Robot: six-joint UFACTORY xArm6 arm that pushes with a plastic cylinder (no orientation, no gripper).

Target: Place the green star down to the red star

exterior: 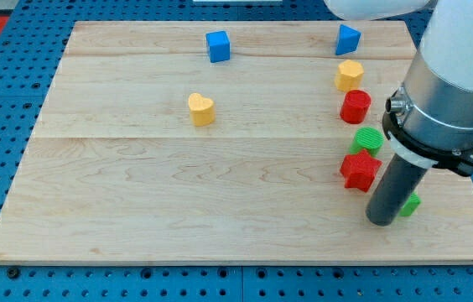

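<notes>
The red star (359,170) lies at the view's right on the wooden board (178,201). A green block (410,204), likely the green star, shows only as a small edge behind the rod, just right of and below the red star. My tip (382,221) rests on the board right below and to the right of the red star, touching or almost touching the green block's left side. Another green round block (367,140) sits just above the red star.
A red cylinder (355,106) and a yellow hexagon-like block (349,75) stand in a column above the green round block. A blue block (347,39) and a blue cube (217,46) lie near the top edge. A yellow heart (200,109) lies left of centre.
</notes>
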